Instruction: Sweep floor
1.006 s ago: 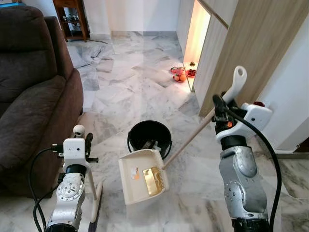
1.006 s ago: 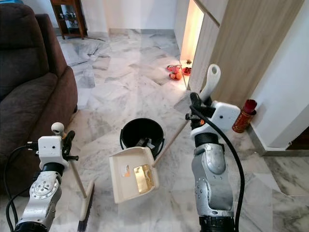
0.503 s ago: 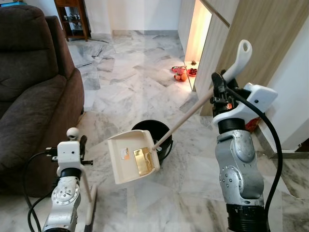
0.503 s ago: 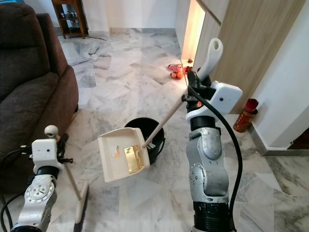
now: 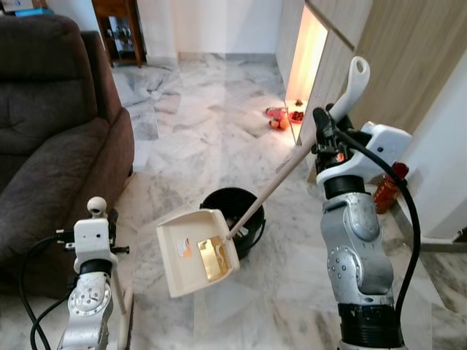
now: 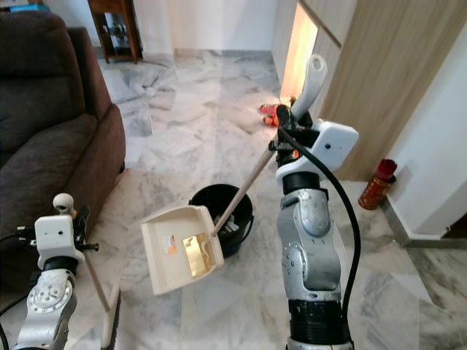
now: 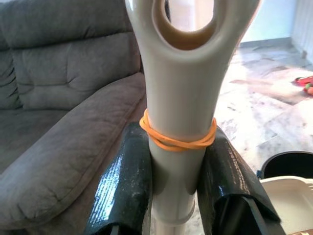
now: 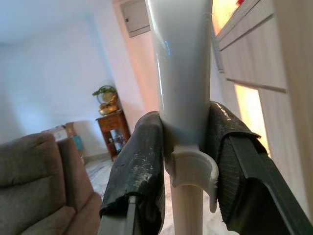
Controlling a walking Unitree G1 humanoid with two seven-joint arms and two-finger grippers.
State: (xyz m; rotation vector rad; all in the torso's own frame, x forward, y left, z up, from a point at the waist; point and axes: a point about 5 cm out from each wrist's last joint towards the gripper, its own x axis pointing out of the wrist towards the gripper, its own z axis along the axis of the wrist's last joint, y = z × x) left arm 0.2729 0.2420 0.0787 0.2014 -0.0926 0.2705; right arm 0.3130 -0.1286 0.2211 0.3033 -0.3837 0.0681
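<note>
My right gripper (image 5: 326, 133) is shut on the long handle of a cream dustpan (image 5: 195, 249), which hangs tilted in the air just in front of a black bin (image 5: 234, 208). A yellow-gold scrap (image 5: 212, 256) lies in the pan. In the right wrist view the fingers (image 8: 139, 166) clamp the dustpan handle (image 8: 180, 93). My left gripper (image 5: 109, 222) is shut on the broom handle (image 7: 180, 142), low at the left beside the sofa; the broom head (image 6: 109, 326) rests on the floor. An orange rubber band (image 7: 177, 139) circles that handle.
A brown sofa (image 5: 51, 153) fills the left side. A wooden cabinet wall (image 5: 387, 65) with a lit niche stands at the right, small red items (image 5: 281, 118) at its foot. A red canister (image 6: 376, 185) stands by the white wall. Open marble floor (image 5: 197, 124) stretches ahead.
The right arm swung the dustpan left, then raised it beside the bin. The camera has shifted. The left gripper keeps hold of the broom.
</note>
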